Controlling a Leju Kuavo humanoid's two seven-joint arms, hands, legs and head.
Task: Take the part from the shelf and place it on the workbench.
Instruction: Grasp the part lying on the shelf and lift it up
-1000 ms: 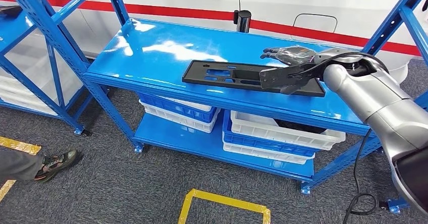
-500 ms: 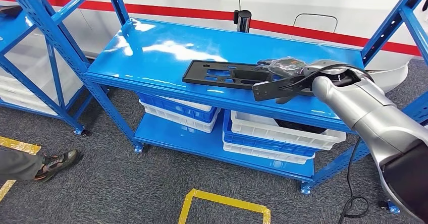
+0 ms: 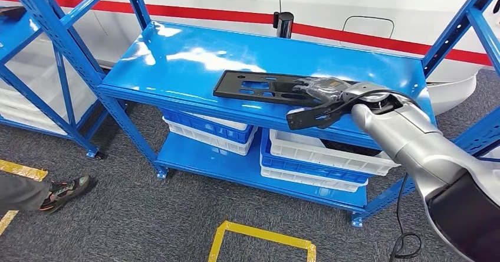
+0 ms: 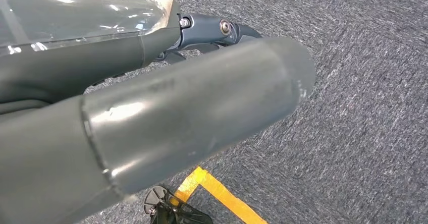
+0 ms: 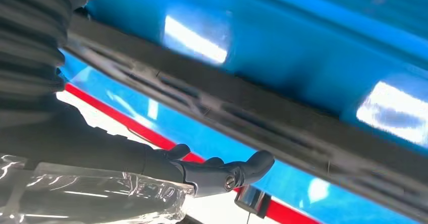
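Head view: the scene is taken from above and in front of the shelf.
Part: a long flat black plate (image 3: 262,88) with cut-out slots lies flat on the top board of the blue shelf (image 3: 177,61), toward the near edge, right of the board's middle. In the right wrist view the part (image 5: 262,120) runs as a dark blurred bar across the blue board.
Right hand: the right hand (image 3: 323,91), wrapped in clear film, lies over the right end of the part. Its fingers (image 5: 229,171) reach out along the part's far side, slightly curled and apart. A dark slotted bracket on the wrist sticks out leftward past the near edge of the board. The hand is open and does not grip the part.
Right arm: the silver forearm (image 3: 407,138) comes in from the lower right, crossing in front of the shelf's right end.
Left hand: the left hand (image 4: 151,113) hangs over grey carpet, a thick grey thumb large in the left wrist view. Its fingers are mostly hidden, but the hand is open.
Lower shelf: stacked blue and white bins (image 3: 321,159) sit on the bottom board, 2 stacks side by side.
Floor: grey carpet with a yellow tape outline (image 3: 262,238) near the robot.
Person: a shoe and trouser leg (image 3: 62,191) at the left, well apart from the shelf.
Background: the white side of a vehicle with a red stripe (image 3: 236,15) behind the shelf, with a dark post (image 3: 284,23) in front of it.
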